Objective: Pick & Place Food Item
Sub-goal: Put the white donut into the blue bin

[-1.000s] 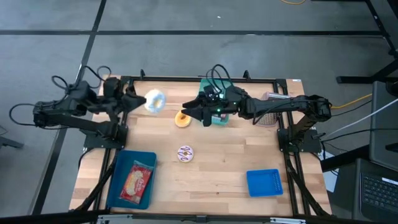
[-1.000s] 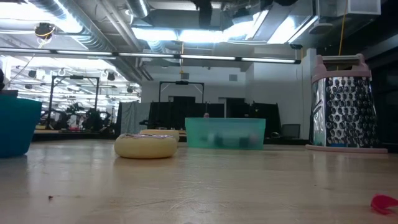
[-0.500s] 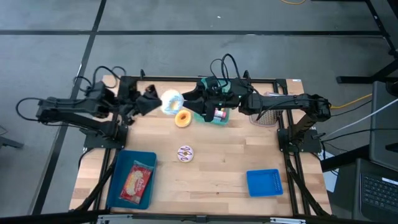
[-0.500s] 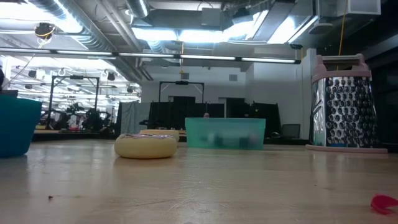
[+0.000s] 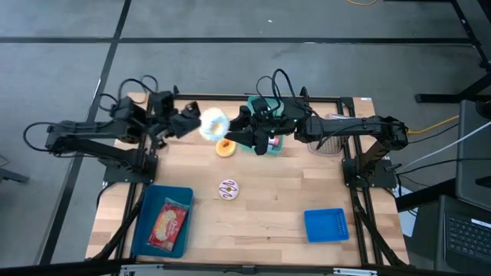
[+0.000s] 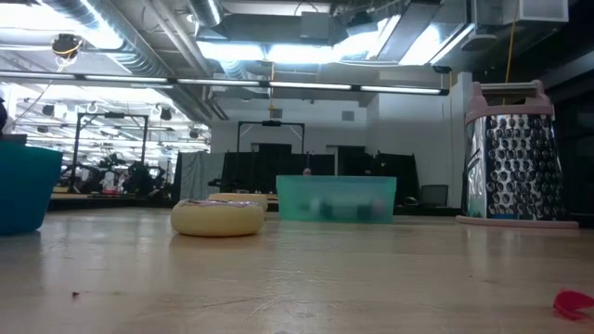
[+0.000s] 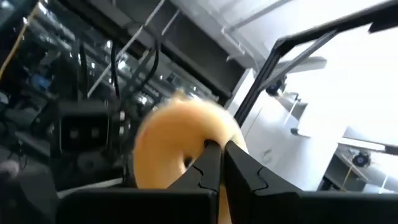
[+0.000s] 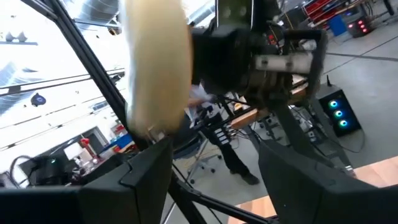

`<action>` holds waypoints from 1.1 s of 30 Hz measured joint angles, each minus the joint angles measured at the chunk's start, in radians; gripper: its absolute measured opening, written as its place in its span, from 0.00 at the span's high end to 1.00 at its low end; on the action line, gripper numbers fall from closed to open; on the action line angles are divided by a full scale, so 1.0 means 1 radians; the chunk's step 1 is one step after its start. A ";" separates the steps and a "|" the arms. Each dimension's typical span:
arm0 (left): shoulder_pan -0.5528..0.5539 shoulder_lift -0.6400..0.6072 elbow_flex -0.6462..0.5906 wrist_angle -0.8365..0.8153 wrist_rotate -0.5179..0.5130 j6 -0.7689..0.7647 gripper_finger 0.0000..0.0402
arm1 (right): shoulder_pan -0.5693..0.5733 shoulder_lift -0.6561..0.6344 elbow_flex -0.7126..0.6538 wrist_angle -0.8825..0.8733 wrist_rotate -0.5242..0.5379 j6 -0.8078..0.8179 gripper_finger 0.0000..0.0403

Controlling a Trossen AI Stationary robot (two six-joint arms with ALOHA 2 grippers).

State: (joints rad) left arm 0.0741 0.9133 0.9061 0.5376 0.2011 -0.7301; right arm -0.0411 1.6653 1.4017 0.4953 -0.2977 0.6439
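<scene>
My left gripper (image 5: 198, 125) is shut on a pale frosted donut (image 5: 214, 124), held high over the table's far middle. In the left wrist view the donut (image 7: 177, 146) shows tan behind the shut fingers (image 7: 217, 158). My right gripper (image 5: 239, 133) stands open just right of it. In the right wrist view its fingers (image 8: 214, 168) spread below the donut (image 8: 158, 68), which is seen edge-on. I see no touch there. An orange donut (image 5: 225, 146) and a purple-striped donut (image 5: 229, 189) lie flat on the table. My left gripper pinches the donut's ring (image 7: 214, 134) between its two fingers, at the side nearest the arm. The fingers come from the table's left, slanting upward. The donut is lifted clear of the table, with its frosted face turned up.
A teal container (image 5: 265, 139) sits under the right arm, and a grater (image 6: 515, 158) stands at the far right. A blue tray (image 5: 153, 201) with a food packet is at the near left, a blue basket (image 5: 326, 225) at the near right. A teal bowl (image 6: 23, 186) shows in the low view.
My left gripper has carried the donut toward the table's right, up to the right gripper's open fingers, and has tipped upward. The donut has stayed clear of the table. My right gripper has risen and tipped up a little, still open.
</scene>
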 joint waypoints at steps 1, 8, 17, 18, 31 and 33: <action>0.008 -0.019 0.000 -0.004 0.000 -0.001 0.99 | 0.000 0.000 0.000 -0.001 0.000 0.001 0.42; 0.042 -0.151 0.000 -0.144 0.001 0.016 0.99 | -0.013 0.000 0.000 0.006 0.009 -0.005 0.42; 0.037 -0.122 0.000 -0.174 0.014 0.025 0.99 | -0.021 0.000 0.000 0.124 0.006 0.004 0.42; 0.037 -0.107 0.000 -0.167 0.023 0.021 0.99 | -0.021 0.000 0.000 0.133 -0.001 0.011 0.42; 0.055 0.017 -0.001 -0.001 0.116 -0.043 0.99 | -0.021 0.000 0.000 0.149 -0.011 0.028 0.42; 0.055 0.023 -0.001 0.018 0.116 -0.043 0.99 | -0.021 0.000 0.000 0.149 -0.011 0.026 0.42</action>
State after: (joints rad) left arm 0.1291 0.9359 0.9054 0.5556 0.3171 -0.7731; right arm -0.0620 1.6650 1.4014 0.6441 -0.3084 0.6702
